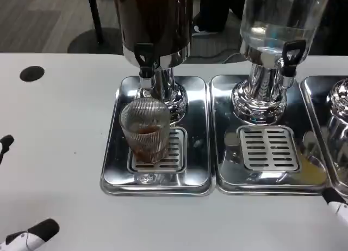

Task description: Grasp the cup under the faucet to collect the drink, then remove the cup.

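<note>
Cup [145, 129] on tray [111, 169] under faucet [144, 57]; left hand open, right hand's grip can't tell, at frame edge.

Cup [145, 129]: clear ribbed glass, upright, standing on the slotted drip grate [163, 151] of the left steel tray [111, 158]. Small amount of brown drink in its lower part. Positioned directly below the black faucet [144, 57] of the dark-liquid dispenser [154, 19], just in front of the dispenser's chrome base; nothing touching the cup
</note>
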### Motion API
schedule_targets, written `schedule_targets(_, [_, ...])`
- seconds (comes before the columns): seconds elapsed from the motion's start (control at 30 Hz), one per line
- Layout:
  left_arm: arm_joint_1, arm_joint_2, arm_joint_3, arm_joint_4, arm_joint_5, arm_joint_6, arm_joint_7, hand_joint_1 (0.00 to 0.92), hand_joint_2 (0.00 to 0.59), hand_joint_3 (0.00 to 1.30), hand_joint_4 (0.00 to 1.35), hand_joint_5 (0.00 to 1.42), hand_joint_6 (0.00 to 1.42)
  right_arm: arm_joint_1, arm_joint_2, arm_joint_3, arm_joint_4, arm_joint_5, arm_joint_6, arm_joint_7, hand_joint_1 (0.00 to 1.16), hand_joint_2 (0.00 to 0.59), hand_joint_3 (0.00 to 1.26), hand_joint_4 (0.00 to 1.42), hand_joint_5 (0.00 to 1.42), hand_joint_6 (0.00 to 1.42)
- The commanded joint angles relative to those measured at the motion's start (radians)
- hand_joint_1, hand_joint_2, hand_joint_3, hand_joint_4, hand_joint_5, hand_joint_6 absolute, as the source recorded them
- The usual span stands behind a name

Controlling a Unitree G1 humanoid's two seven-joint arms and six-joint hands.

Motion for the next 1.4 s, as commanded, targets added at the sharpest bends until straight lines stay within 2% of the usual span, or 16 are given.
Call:
schedule_targets(0.03, [0.017,0.004,0.016,0.008,-0.016,-0.013,-0.011,0.0,0.0,0.0,0.0,0.0,0.0,-0.047,-0.026,0.011,0.052,0.043,-0.032,0.067,0.98,0.146,0.01,0.06,0.12,0.22])
schedule_targets(0.23, [0.021,0.004,0.02,0.006,-0.02,-0.009,-0.012,0.0,0.0,0.0,0.0,0.0,0.0,-0.077,-0.017,0.02,0.082,0.046,-0.038,0.092,1.0,0.152,0.02,0.06,0.11,0.24])
schedule_targets(0.73, [0.051,-0.001,0.037,-0.006,-0.032,-0.014,-0.018,0.0,0.003,0.0,0.0,0.0,0.0,-0.165,0.039,0.076,0.167,0.003,-0.05,0.068,1.02,0.139,0.04,0.09,0.14,0.29])
schedule_targets(1.03, [0.08,-0.014,0.054,-0.015,-0.043,-0.026,-0.014,0.0,0.003,0.0,0.0,0.0,0.0,-0.222,0.063,0.104,0.237,0.004,-0.065,0.063,1.02,0.137,0.14,0.09,0.11,0.19])
schedule_targets(1.23, [0.089,-0.026,0.058,-0.016,-0.044,-0.037,-0.015,0.0,0.005,0.0,0.0,0.0,0.0,-0.248,0.067,0.119,0.26,0.019,-0.073,0.073,1.01,0.151,0.05,0.11,0.14,0.22])
schedule_targets(1.4, [0.088,-0.03,0.056,-0.016,-0.046,-0.039,-0.015,0.0,0.005,0.0,0.0,0.0,0.0,-0.253,0.067,0.128,0.271,0.023,-0.075,0.078,1.0,0.152,0.03,0.13,0.17,0.25])
